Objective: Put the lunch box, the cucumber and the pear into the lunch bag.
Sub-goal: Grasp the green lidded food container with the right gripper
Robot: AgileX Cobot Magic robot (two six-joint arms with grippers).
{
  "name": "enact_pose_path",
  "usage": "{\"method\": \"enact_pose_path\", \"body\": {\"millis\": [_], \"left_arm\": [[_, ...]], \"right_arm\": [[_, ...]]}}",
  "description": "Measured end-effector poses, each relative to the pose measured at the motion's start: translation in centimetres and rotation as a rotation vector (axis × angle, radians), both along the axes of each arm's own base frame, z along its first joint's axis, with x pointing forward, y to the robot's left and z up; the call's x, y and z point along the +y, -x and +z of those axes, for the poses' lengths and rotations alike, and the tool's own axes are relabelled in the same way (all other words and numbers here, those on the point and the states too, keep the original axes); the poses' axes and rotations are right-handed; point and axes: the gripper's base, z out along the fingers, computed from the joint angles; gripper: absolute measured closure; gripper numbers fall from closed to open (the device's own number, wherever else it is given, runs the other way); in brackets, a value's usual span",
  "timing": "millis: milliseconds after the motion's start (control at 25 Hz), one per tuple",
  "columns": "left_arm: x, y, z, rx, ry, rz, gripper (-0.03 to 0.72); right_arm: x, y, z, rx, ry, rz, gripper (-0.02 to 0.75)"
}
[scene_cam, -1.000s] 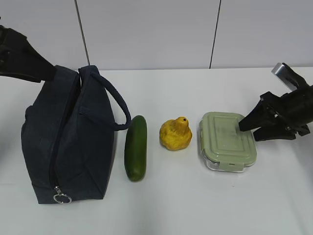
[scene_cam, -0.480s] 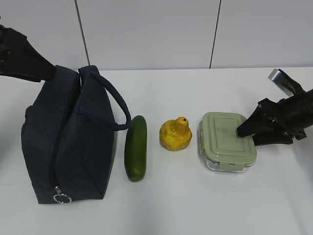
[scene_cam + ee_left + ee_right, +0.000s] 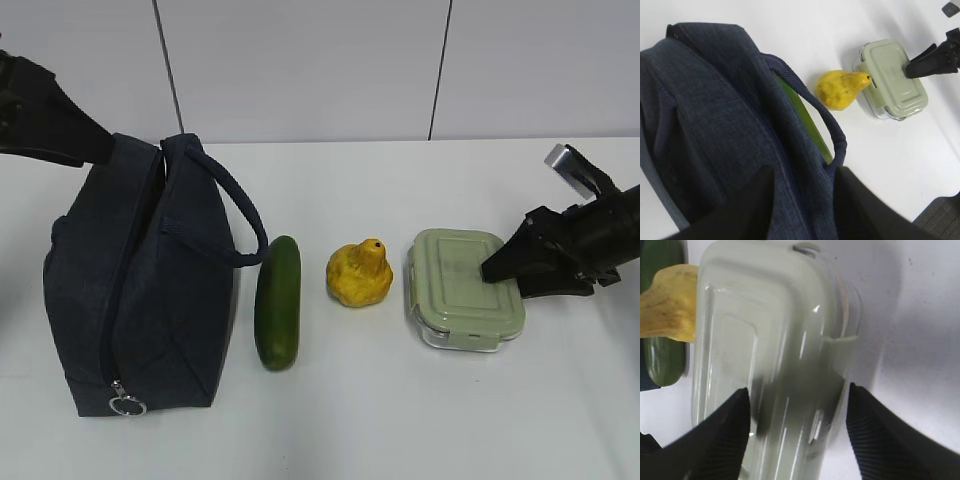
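Exterior: one navy lunch bag [image 3: 140, 290] at left, zipper open; one cucumber [image 3: 278, 302], one lumpy yellow pear [image 3: 360, 274], one sage-lidded lunch box [image 3: 464, 288] in a row on the table [image 3: 400, 420].

Left wrist: left gripper [image 3: 802, 197] fingers part open over the lunch bag.

Right wrist: right gripper [image 3: 797, 422] fingers apart, straddling the lid.

A plain white surface [image 3: 400, 420] spreads below a pale panelled wall [image 3: 300, 70] crossed by thin dark vertical seams.
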Motion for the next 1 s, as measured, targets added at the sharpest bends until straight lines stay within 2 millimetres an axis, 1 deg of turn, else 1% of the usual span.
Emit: {"method": "enact_pose_path", "body": {"millis": [480,640,680,800,920,1000], "left_arm": [[0.0,0.0,0.0,-0.001,0.0,0.001,0.446],[0.0,0.0,0.0,-0.002,0.0,0.001,0.446],[0.0,0.0,0.0,-0.002,0.0,0.001,0.446],[0.0,0.0,0.0,-0.002,0.0,0.001,0.446],[0.0,0.0,0.0,-0.002,0.0,0.001,0.446],[0.0,0.0,0.0,-0.002,0.0,0.001,0.446]], "right_arm": [[0.0,-0.1,0.1,-0.019,-0.004,0.007,0.26],[0.2,0.0,-0.7,0.013,-0.027,0.023,0.26],[0.3,0.1,-1.1,0.035,-0.048,0.032,0.26],[0.4,0.1,-1.5,0.052,-0.069,0.037,0.261],[0.4,0.1,-1.5,0.055,-0.078,0.036,0.29],[0.5,0.1,-1.5,0.061,-0.093,0.031,0.337]]}}
